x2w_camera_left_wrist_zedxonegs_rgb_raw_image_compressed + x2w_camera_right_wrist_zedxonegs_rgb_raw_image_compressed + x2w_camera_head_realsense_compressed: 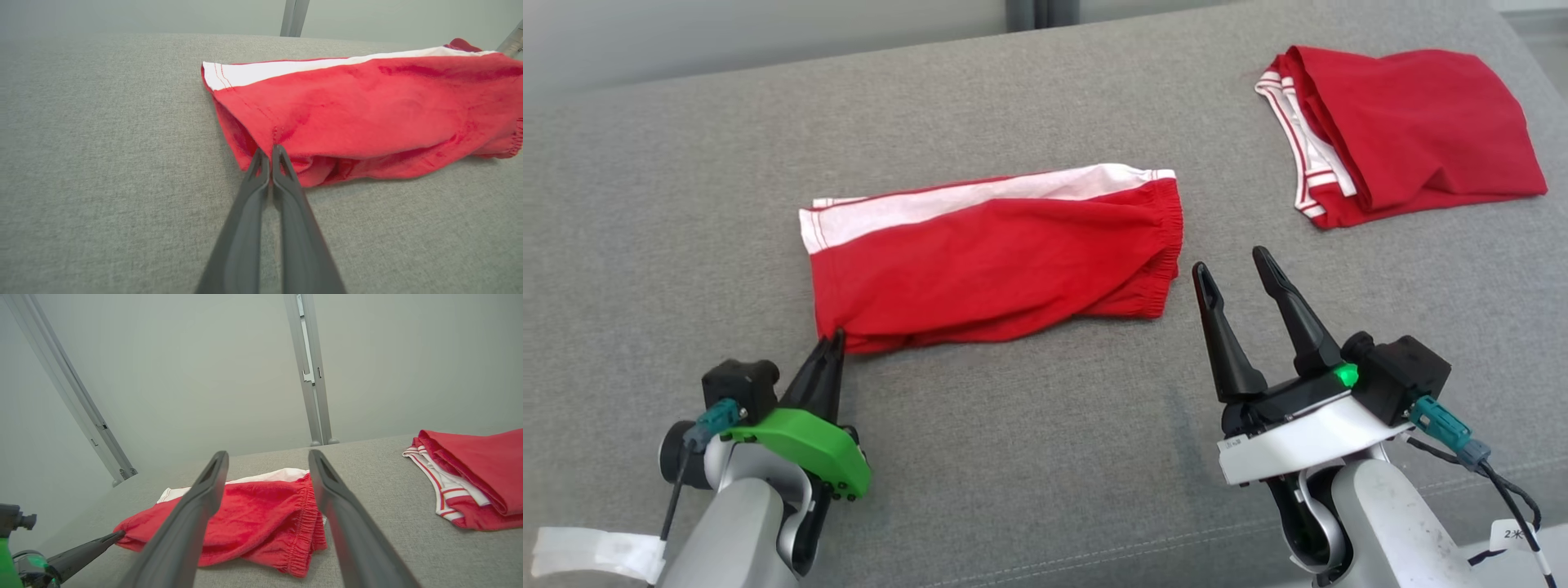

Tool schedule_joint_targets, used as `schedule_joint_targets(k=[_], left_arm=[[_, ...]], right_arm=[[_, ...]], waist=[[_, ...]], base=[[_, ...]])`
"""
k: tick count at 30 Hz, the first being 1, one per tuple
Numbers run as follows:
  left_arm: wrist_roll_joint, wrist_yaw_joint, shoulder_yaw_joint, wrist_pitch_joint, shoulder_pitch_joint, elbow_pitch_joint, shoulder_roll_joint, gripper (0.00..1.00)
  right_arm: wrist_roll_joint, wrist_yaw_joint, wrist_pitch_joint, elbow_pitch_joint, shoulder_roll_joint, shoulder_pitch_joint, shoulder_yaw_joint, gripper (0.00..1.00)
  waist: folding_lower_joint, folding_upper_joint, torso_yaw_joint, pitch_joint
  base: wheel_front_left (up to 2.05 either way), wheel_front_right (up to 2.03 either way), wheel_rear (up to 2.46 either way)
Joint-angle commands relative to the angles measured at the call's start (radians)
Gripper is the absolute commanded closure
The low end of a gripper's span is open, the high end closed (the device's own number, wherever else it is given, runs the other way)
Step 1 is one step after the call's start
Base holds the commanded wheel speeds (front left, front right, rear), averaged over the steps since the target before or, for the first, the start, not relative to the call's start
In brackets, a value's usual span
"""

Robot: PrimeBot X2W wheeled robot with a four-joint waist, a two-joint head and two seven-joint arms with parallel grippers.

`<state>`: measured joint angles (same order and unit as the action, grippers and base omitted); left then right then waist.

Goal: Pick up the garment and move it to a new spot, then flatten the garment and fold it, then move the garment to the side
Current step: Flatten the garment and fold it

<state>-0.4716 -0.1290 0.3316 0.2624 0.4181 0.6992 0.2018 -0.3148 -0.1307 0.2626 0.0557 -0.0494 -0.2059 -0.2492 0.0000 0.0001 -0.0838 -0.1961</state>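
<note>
A folded red garment (1413, 131) (white-striped trim) lies on the grey fabric surface (686, 204), far right.

We record folded red cloth shorts with a white side band (996, 253) at the middle of the grey woven fabric surface (686, 204). A second folded red garment with striped white trim (1413, 131) lies well apart, behind and to their right. The left gripper (837, 333) touches the shorts' near left corner; the right gripper (1229, 260) sits just beside their right end.

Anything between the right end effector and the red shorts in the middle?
No. Bare grey cushion fabric fills the short gap between the open right end effector and the elastic waistband of the red shorts, as the head view shows.
</note>
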Motion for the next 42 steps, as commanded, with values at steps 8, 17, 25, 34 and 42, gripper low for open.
schedule_joint_targets(k=[8, 17, 25, 34, 42], left_arm=[[0.027, -0.002, -0.029, 0.002, -0.071, -0.039, -0.022, 1.0], [0.051, 0.001, -0.055, 0.002, -0.072, -0.001, -0.04, 0.0], [0.11, 0.02, -0.142, 0.002, -0.109, -0.119, -0.053, 0.0], [0.235, 0.054, -0.255, 0.002, -0.226, -0.37, -0.088, 0.0], [0.314, 0.09, -0.324, 0.002, -0.335, -0.509, -0.108, 0.0]], right_arm=[[-0.006, 0.0, 0.002, 0.017, -0.003, 0.025, -0.002, 0.0], [-0.002, 0.0, 0.003, 0.035, -0.005, 0.017, -0.01, 0.0], [-0.001, 0.0, 0.002, 0.054, -0.006, 0.018, -0.003, 0.0], [0.004, 0.0, 0.003, 0.074, -0.014, 0.034, 0.021, 0.0], [0.038, 0.0, 0.003, 0.094, -0.015, 0.057, 0.089, 0.0]], waist=[[0.0, -0.0001, 0.034, 0.038], [0.0, -0.0001, 0.024, 0.038], [0.0, -0.0001, 0.035, 0.054], [0.0, -0.0001, 0.063, 0.104], [0.0, -0.0001, 0.084, 0.147]], base=[[0.0, 0.0, 0.0], [0.0, 0.0, 0.0], [0.0, 0.0, 0.0], [0.0, 0.0, 0.0], [0.0, 0.0, 0.0]])
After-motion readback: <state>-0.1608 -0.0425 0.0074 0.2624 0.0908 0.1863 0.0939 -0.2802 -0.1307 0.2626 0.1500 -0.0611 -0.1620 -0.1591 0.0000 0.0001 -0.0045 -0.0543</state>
